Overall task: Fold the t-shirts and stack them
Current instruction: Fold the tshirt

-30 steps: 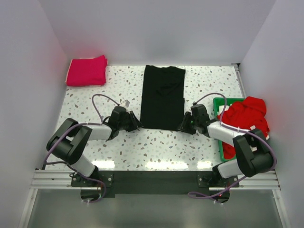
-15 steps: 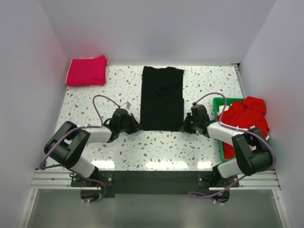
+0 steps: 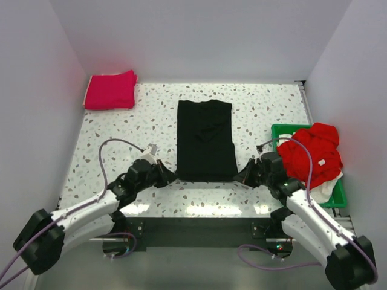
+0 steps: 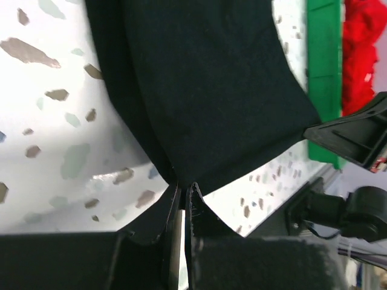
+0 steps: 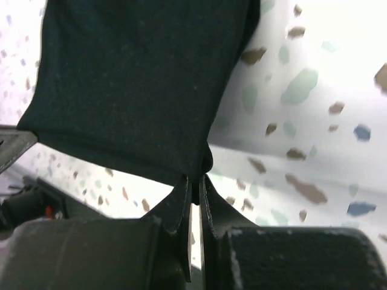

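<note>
The black tee is lying as a long strip down the middle of the bench, running from near edge toward far edge. Its two near corners are being pinched. The left gripper is clamped on the near-left corner and the right gripper on the near-right one, with jaws narrowed to a slit and cloth caught between.

Step in hand, as judged: the near hem is being readied for carrying over toward the far hem, halving the strip. For a clean fold, both corners are best raised together and level, with the hem pulled taut between them, then laid square on the far hem. Uneven travel would likely skew the edge.

The pink tee is lying folded at the far-left corner. The red tee is heaped in the tray at the right edge.
</note>
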`<action>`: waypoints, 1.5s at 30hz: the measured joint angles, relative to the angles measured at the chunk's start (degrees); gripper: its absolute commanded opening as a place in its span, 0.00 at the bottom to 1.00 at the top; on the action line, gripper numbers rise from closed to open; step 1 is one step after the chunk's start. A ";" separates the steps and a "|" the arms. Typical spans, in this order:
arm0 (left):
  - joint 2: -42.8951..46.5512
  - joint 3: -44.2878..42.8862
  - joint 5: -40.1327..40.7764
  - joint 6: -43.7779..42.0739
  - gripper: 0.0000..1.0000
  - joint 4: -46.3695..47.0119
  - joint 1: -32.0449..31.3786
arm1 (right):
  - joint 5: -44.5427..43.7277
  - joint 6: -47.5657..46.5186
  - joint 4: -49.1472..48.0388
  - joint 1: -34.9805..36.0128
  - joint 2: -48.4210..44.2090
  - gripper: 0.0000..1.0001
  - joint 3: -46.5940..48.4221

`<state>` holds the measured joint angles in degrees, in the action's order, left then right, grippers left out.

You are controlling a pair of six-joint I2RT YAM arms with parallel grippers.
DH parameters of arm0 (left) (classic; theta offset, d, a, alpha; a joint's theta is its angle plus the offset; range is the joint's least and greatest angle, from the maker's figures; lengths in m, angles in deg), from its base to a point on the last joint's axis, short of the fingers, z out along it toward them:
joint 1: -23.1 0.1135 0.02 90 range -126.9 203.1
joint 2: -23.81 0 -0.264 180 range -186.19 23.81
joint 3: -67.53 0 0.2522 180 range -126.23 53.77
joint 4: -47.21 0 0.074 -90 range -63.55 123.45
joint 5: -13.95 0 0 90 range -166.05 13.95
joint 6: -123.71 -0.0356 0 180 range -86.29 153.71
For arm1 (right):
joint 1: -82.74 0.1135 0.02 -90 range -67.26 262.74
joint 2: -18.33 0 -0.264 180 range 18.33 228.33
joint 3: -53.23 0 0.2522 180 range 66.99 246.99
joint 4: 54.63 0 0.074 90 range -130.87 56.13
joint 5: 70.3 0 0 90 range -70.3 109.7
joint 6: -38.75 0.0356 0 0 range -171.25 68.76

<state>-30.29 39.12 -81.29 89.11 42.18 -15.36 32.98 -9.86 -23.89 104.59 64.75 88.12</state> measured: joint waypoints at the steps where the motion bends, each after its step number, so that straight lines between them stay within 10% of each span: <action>1: 2.82 0.57 0.52 0.74 0.00 -1.20 -0.74 | 0.66 0.22 1.73 0.00 -3.26 0.00 -0.61; 14: 17.03 -0.76 3.41 3.48 0.00 -16.09 -4.81 | 4.57 0.17 18.62 0.26 -18.40 0.00 2.54; 28: -9.68 -29.20 12.37 -5.55 0.00 -20.13 -2.25 | -4.31 -5.42 17.97 -0.04 6.82 0.00 23.34; 45: -38.34 -53.42 3.43 -9.84 0.00 -18.51 13.14 | -2.12 -9.94 12.11 -8.17 42.73 0.00 51.34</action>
<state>-68.63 -14.30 -77.85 79.27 23.67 -2.23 30.86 -19.80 -11.79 96.41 107.48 139.46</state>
